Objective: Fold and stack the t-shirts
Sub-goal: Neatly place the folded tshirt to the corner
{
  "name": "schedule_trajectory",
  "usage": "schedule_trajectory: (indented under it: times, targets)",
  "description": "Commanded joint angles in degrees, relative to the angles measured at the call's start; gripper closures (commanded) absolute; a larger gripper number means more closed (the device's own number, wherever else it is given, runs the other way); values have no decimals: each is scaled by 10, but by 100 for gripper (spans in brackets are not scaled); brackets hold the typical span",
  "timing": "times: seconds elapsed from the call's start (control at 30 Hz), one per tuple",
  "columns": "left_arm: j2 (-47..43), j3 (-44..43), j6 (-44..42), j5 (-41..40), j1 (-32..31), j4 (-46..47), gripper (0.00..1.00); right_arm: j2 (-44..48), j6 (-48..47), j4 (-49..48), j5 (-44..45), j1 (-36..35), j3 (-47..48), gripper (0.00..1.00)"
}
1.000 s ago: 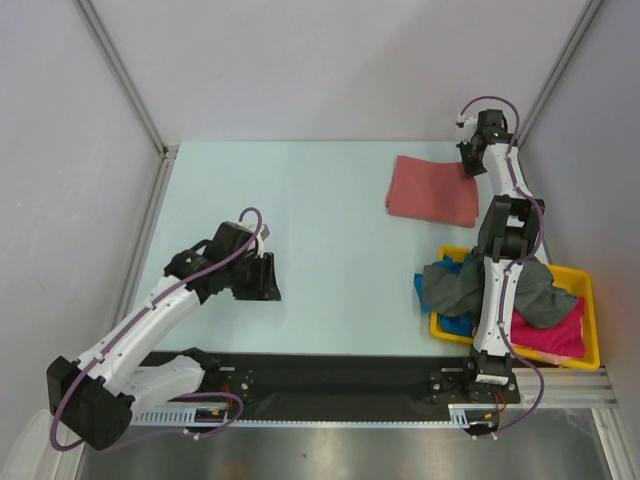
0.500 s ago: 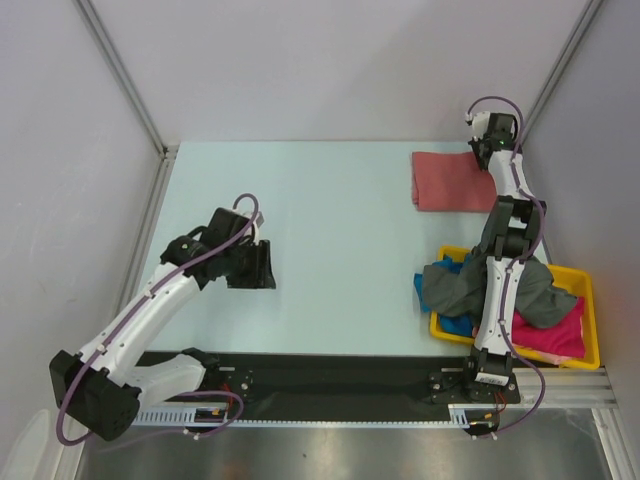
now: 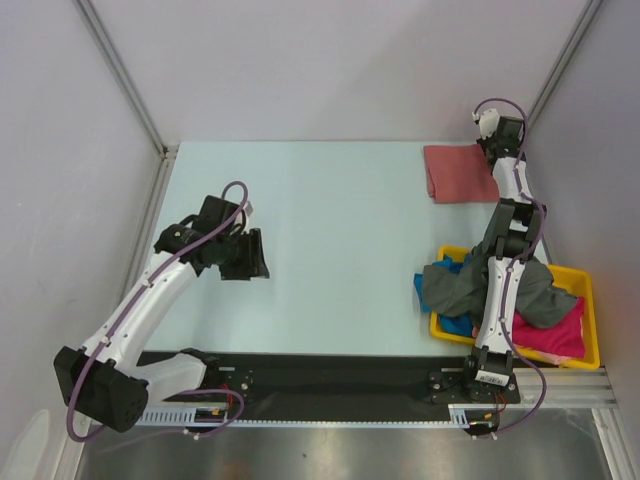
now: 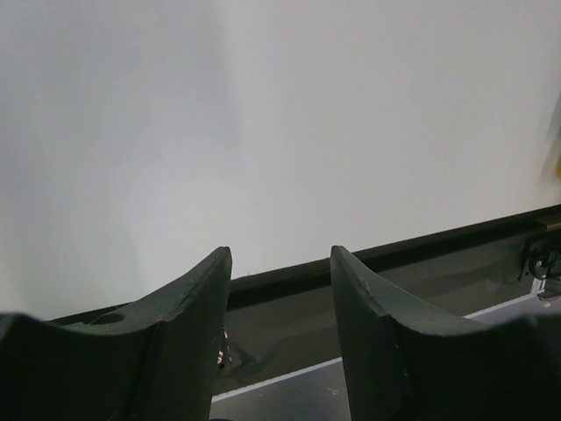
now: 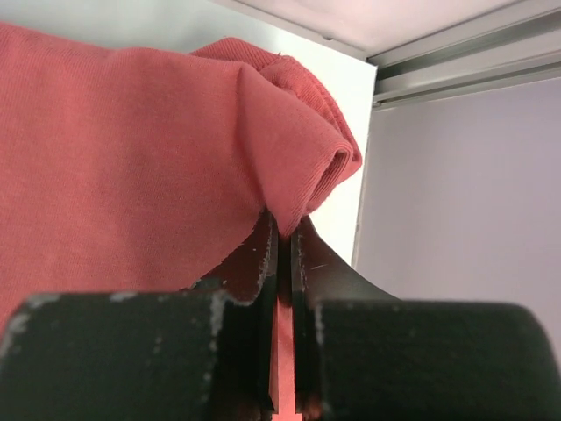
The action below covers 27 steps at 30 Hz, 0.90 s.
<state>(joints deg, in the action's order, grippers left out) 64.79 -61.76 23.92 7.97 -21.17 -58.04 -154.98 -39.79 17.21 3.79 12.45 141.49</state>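
Top external view: shows the whole pale bench (image 3: 330, 215) from above with both arms on it; neither wrist camera takes in this much.
Shirt on bench: a folded soft cloth salmon-red t-shirt (image 3: 457, 172) lies flat in the upper right of the frame, close to the far corner post.
Right pincer (image 3: 488, 148): at the shirt's right edge in the top view, where its grip cannot be made out.
Right wrist view: up close, the right pincer (image 5: 282, 232) is clamped shut on a bunched fold of the salmon-red t-shirt (image 5: 131, 140), and red cloth shows in the thin slit between the fingers. Grey wall and a metal rail fill the upper right of this frame.
Left pincer (image 3: 248, 255): over bare bench at centre left of the top view, well apart from all the cloth.
Left wrist view: the left pincer (image 4: 280, 263) has its two dark fingers spread with nothing between them; behind them lie bare bench and the black strip (image 4: 421, 250) along its edge.
Container: a yellow plastic tray (image 3: 592, 350) sits at lower right, seen only in the top view.
Tray contents: a crumpled dark grey t-shirt (image 3: 450, 285) on top, spilling over the tray's left rim; a bright blue t-shirt (image 3: 455, 326) under it; a magenta-pink t-shirt (image 3: 556, 338) at the right end. The right arm crosses over the heap.
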Motion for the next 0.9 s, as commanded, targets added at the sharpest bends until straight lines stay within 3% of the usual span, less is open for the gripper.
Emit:
schedule_trajectory:
  times: [0.0, 0.23, 0.87]
  targets:
    - [8, -24, 3, 15, 6, -4, 45, 3, -23, -63, -6, 11, 33, 100]
    - [16, -24, 10, 21, 6, -1, 45, -12, -55, -90, -29, 16, 30, 100]
    - [21, -35, 10, 28, 7, -8, 46, -26, -35, -150, -8, 24, 17, 100]
